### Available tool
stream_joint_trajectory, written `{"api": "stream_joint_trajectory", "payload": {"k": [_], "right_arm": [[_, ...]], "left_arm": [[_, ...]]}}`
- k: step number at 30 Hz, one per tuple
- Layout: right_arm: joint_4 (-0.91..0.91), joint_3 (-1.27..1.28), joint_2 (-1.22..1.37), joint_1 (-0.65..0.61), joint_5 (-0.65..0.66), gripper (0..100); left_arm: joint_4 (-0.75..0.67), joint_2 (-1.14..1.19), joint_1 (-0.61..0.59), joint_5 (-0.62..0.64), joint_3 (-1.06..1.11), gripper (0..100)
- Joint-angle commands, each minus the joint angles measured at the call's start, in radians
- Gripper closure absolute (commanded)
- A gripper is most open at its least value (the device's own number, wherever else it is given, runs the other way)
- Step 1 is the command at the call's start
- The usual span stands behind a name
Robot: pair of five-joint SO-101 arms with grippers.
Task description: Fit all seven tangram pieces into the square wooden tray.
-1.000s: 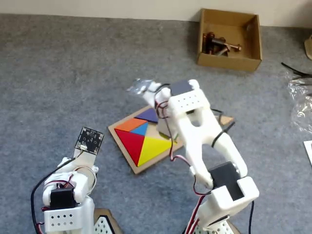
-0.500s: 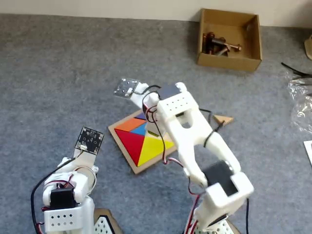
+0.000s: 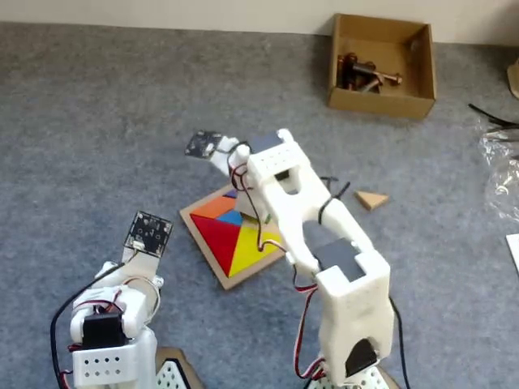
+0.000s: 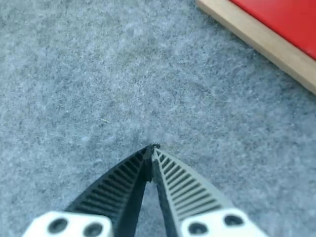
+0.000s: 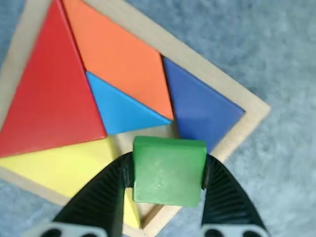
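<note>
Holding the green square [image 5: 169, 170] in my right pincer [image 5: 167, 172], I hover over the gap in the wooden tray [image 5: 247, 111], at the middle of the table [image 3: 97, 97]. If it comes down rotated, its corner may catch the yellow triangle [image 5: 64, 168]. My left pincer [image 4: 150, 150] hangs closed, empty.

Right arm [image 3: 324, 235]: white printed shells, blocky links, black servo bodies set into joints. Rows of small round holes seen on upper plate. Thin red, black and white cables looped along links.

Left arm [image 3: 109, 324]: same white shell, black servo, perforated base plate, black cable loop.

Square dark circuit board [image 3: 149, 232] mounted at left wrist, another at right.

Left gripper [image 4: 150, 149]: ribbed fingers [image 4: 118, 187], one black, one grey-olive; white mounts with dark screw holes.

Right gripper [image 5: 168, 177]: ribbed black fingers.
</note>
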Motion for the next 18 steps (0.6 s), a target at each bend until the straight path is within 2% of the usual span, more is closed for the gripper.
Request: {"api": "stream_joint_trajectory", "payload": {"k": [1,12,18], "right_arm": [[0.05,-0.056,-0.016,-0.033,0.061,91.0],[0.076,-0.05,-0.015,-0.045,0.084,90.9],[0.071,-0.05,-0.015,-0.048,0.124,86.8]], "left_arm": [[0.008,-0.008,-0.004,0.011,0.021,99],[0.008,-0.008,-0.004,0.011,0.021,99],[0.008,-0.008,-0.004,0.011,0.021,99]]}}
